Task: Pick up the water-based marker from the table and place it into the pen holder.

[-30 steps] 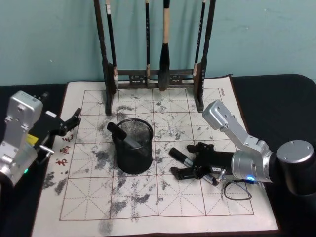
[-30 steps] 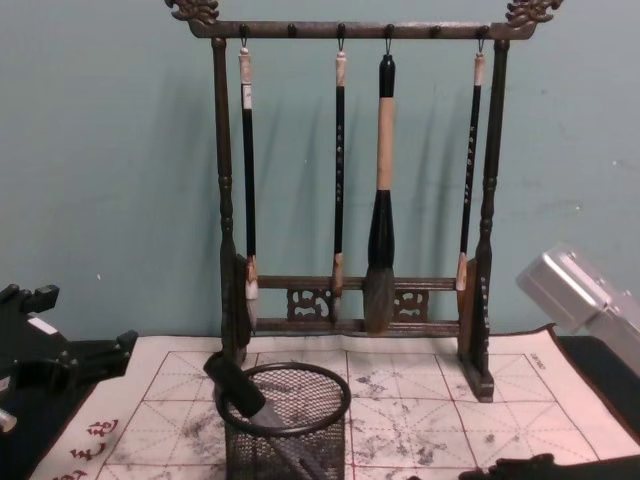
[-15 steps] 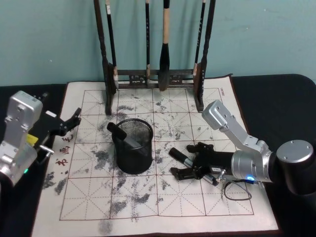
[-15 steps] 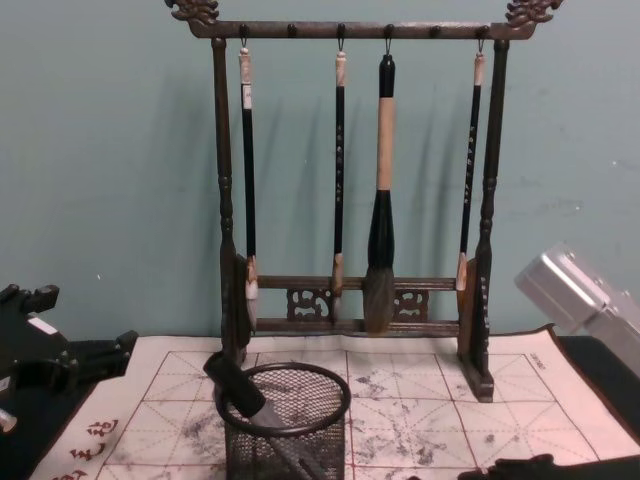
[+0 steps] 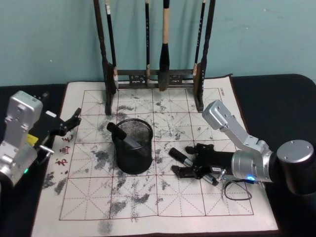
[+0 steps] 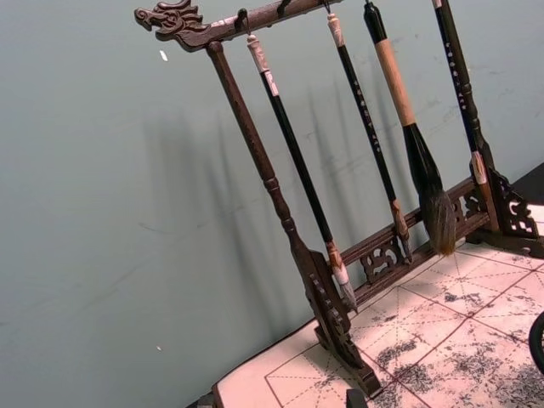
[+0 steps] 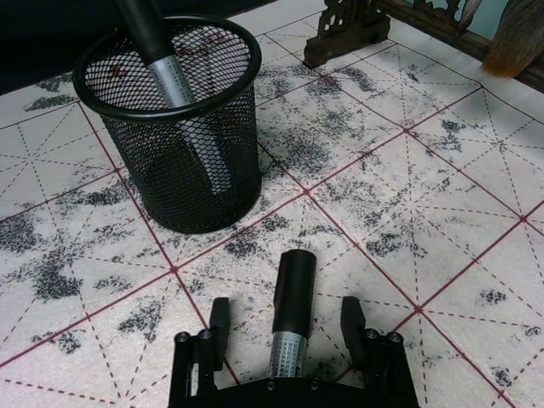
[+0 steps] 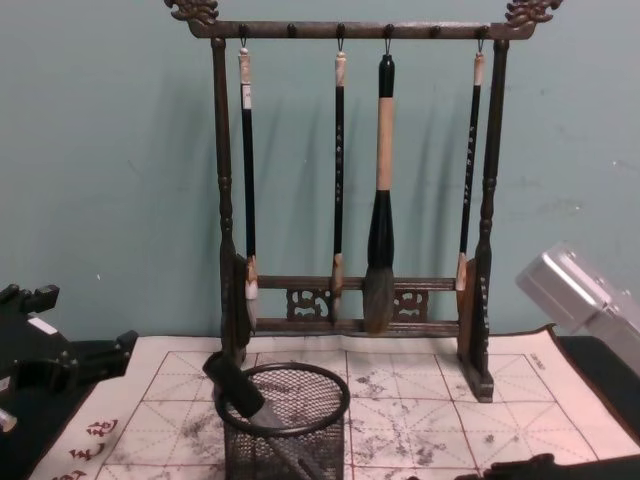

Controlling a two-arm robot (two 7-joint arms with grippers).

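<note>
While the right gripper (image 7: 286,310), fingers spread, straddled the water-based marker (image 7: 293,280), uneven closure risked rolling it; left gripper (image 5: 74,122) sat unclenched at the table (image 5: 148,210) left edge.

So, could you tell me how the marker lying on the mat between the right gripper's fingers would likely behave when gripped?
The marker looks stiff and round, so it may roll on the flat mat if one finger touches first. Its smooth barrel could slip or swivel in the right gripper, whose fingers stand open beside it.
</note>
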